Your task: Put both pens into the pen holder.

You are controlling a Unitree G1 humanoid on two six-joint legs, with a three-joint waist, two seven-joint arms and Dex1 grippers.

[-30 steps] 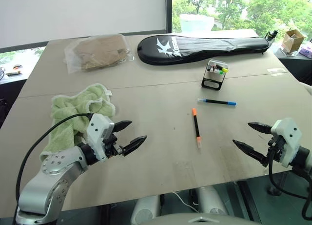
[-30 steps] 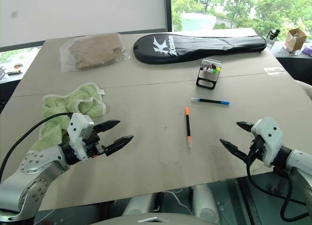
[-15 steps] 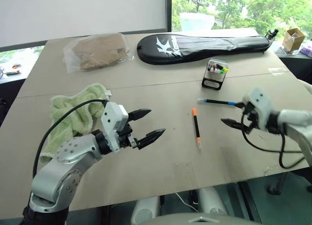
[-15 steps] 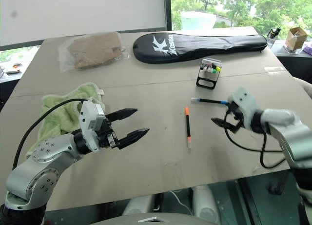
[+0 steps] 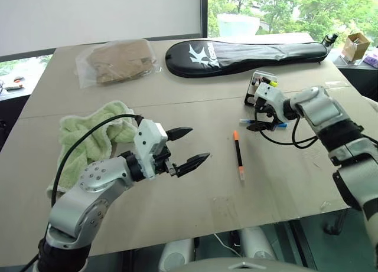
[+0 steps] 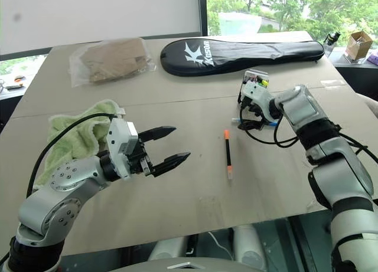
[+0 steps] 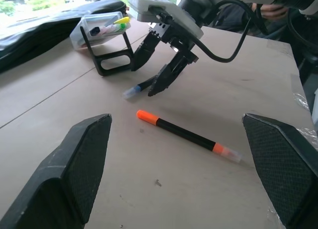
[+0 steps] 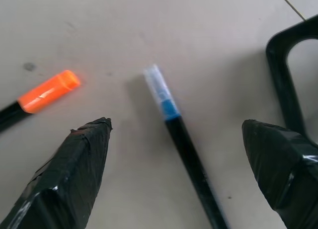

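My right hand (image 5: 261, 118) hangs open right over the blue-tipped pen (image 8: 181, 139), one finger either side, just in front of the pen holder (image 5: 260, 89). My left hand (image 5: 186, 148) is open too, well apart from the orange-capped pen (image 5: 237, 153) lying on the desk (image 5: 195, 101).

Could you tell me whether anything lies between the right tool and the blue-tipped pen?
Nothing visible does. The right tool is open, one finger on each side of the blue-tipped pen, with bare table around it. The orange-capped pen lies off to one side.
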